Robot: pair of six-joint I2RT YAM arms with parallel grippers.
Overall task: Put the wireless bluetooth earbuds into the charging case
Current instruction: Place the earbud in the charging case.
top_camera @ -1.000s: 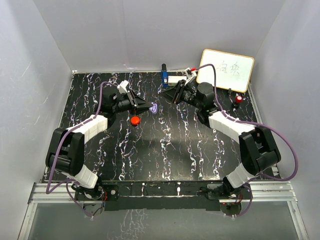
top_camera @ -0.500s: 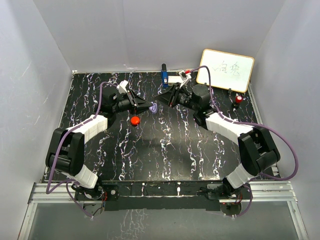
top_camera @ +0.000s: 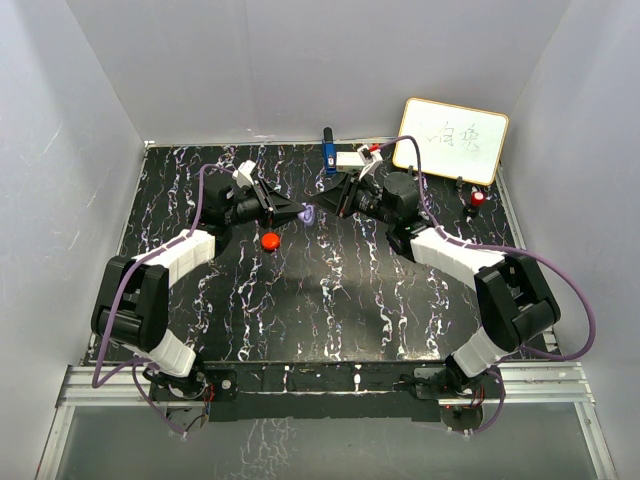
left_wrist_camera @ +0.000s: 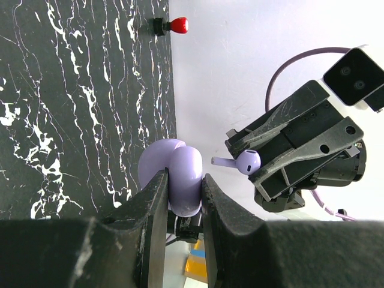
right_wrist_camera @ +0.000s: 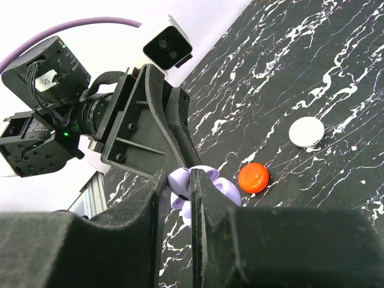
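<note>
In right gripper, earbud, just beside case

Pale grey walls enclose a black, white-veined table, apparently under even light.

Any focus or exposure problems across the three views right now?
Top external: even light and soft shadows, but the charging case is tiny. Left wrist: the left fingers are dark and soft-focus, the wall is blown white, and the earbud is sharp. Right wrist: the right fingers are blurred, while the red puck is crisp.
</note>
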